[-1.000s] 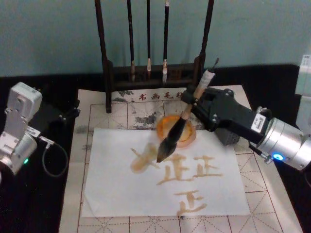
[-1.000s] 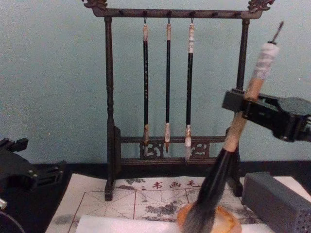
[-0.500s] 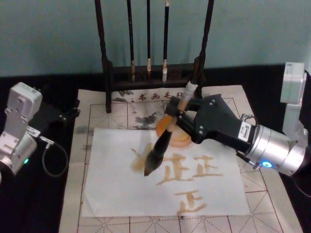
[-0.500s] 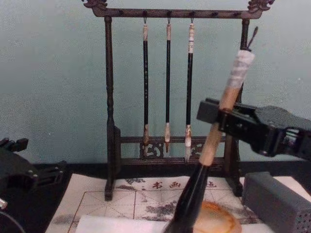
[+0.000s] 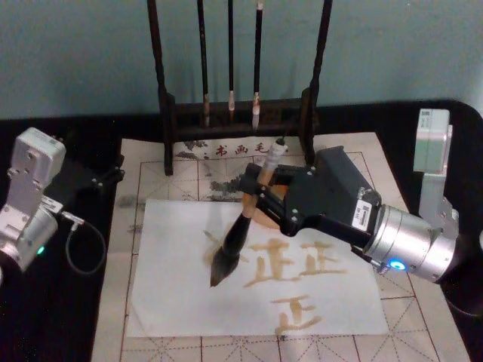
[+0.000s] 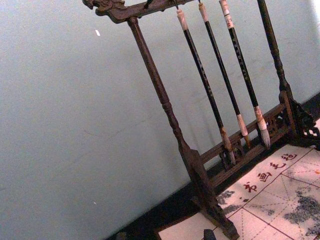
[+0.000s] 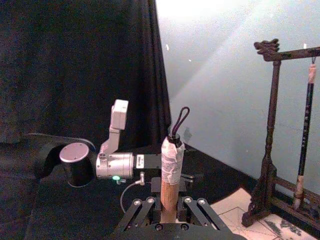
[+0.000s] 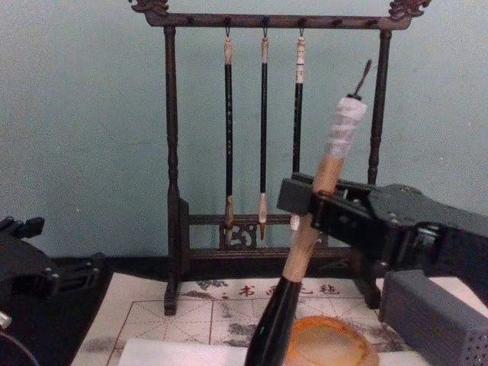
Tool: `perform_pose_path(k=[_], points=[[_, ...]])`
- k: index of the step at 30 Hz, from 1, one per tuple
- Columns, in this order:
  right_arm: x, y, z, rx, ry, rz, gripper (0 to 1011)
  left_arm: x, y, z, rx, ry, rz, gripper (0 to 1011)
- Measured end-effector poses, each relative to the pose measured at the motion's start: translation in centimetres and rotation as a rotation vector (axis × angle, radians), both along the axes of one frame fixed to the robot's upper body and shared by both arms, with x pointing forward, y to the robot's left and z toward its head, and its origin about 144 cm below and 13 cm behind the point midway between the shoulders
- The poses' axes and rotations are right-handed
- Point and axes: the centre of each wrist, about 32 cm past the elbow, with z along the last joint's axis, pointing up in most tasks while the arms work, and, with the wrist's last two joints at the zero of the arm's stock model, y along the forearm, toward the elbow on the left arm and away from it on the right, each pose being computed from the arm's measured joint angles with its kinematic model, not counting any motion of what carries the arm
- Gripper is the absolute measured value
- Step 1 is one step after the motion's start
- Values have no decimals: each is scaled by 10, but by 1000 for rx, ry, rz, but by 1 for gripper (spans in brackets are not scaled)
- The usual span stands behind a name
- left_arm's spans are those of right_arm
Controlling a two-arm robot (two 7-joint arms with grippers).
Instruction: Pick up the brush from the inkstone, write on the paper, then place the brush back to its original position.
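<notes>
Brush [image 5: 238,234] slanted, bristles low toward left, right gripper [image 5: 262,183] clamping handle

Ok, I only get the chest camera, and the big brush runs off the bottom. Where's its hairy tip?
Observer: Head view: the right gripper holds the brush tilted, tip over the white paper, left of the written characters. Contact I cannot tell.
Operator: How many characters?
Observer: Three clear orange-brown ones, two side by side, one below, plus a messier mark by the tip.
Operator: Any room left?
Observer: Yes, the paper's left part is blank. The left gripper is parked at the mat's left edge, away from the paper.
</notes>
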Motion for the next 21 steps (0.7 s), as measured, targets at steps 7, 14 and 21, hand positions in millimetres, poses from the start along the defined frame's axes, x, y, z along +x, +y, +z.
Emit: perform_pose_path(k=[7, 14, 21], points=[[0, 5, -5, -9, -6, 8, 189, 0, 0, 0, 0, 0, 0, 1001], [0, 9, -9, -16, -9, 17, 189, 0, 0, 0, 0, 0, 0, 1001], [-1, 11, -12, -20, -5, 28, 189, 0, 0, 0, 0, 0, 0, 1001]])
